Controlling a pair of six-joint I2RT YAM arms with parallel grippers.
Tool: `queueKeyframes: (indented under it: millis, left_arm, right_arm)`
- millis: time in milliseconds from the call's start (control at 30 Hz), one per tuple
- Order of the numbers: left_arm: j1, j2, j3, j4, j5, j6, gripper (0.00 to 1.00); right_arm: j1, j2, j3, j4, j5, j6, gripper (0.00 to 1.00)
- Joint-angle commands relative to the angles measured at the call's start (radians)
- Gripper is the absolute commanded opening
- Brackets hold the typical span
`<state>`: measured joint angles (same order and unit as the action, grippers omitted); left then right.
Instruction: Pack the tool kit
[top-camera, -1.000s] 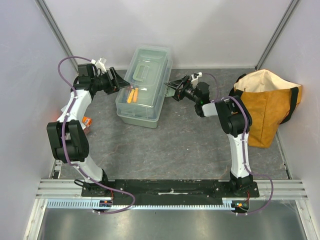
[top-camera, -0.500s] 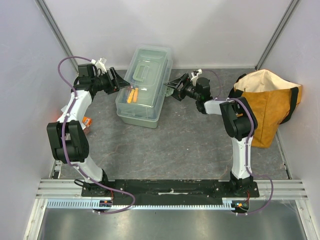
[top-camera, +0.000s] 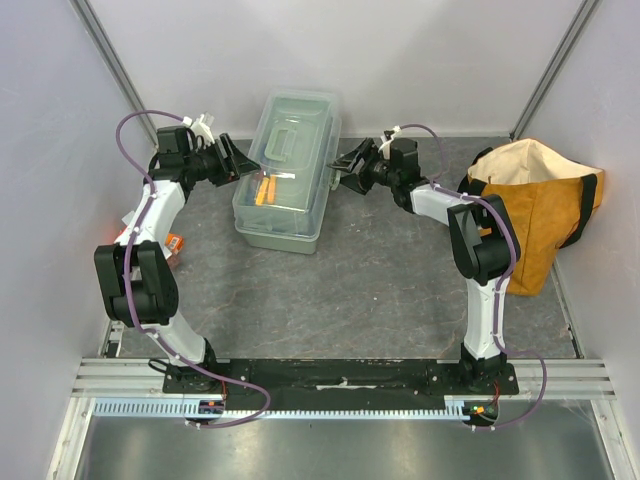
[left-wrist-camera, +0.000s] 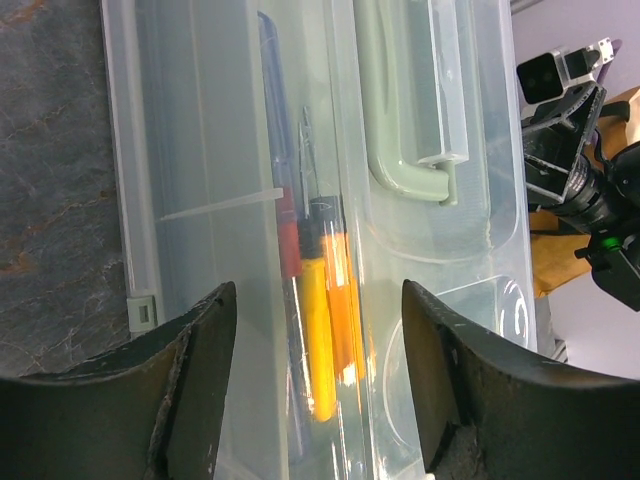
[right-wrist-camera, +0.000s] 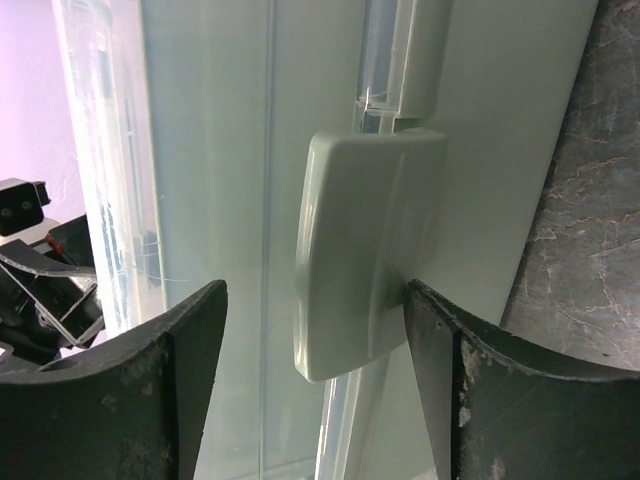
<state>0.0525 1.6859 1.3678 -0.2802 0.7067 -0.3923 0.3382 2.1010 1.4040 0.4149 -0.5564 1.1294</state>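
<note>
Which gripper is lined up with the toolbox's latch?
The right gripper: the latch of the pale green plastic toolbox sits between its open fingers. The left gripper faces the opposite side, where orange-handled tools show through the translucent lid.

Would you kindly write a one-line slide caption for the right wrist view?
Open right end effector framing the pale green latch on the toolbox side.

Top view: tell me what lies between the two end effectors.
The toolbox fills the gap, with the left end effector at one long side and the right end effector at the other. The top view shows it plainly.
</note>
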Motion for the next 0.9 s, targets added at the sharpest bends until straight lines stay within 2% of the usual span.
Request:
queueKeyframes:
  millis: [0, 200, 333, 600, 767, 867]
  left_arm:
    - [-0.112, 0.038, -0.038, -0.088, 0.108, -0.025, 0.67]
    - [-0.12, 0.046, -0.036, -0.089, 0.109, -0.025, 0.66]
    - [-0.123, 0.051, -0.036, -0.088, 0.111, -0.025, 0.66]
    - [-0.128, 0.055, -0.036, -0.093, 0.109, -0.02, 0.65]
    - [-0.129, 0.061, -0.036, -0.093, 0.109, -0.017, 0.64]
    - [-0.129, 0.064, -0.038, -0.097, 0.106, -0.014, 0.64]
  right_arm:
    - [0.096, -0.045, 0.081, 0.007, -0.099, -0.014, 0.75]
    - [0.105, -0.05, 0.125, -0.122, -0.065, -0.086, 0.61]
    - [0.108, -0.058, 0.148, -0.171, -0.056, -0.109, 0.61]
    - [0.116, -0.068, 0.15, -0.147, -0.062, -0.08, 0.68]
    - [0.12, -0.056, 0.139, -0.11, -0.076, -0.04, 0.66]
    - [0.12, -0.045, 0.132, -0.103, -0.076, -0.03, 0.61]
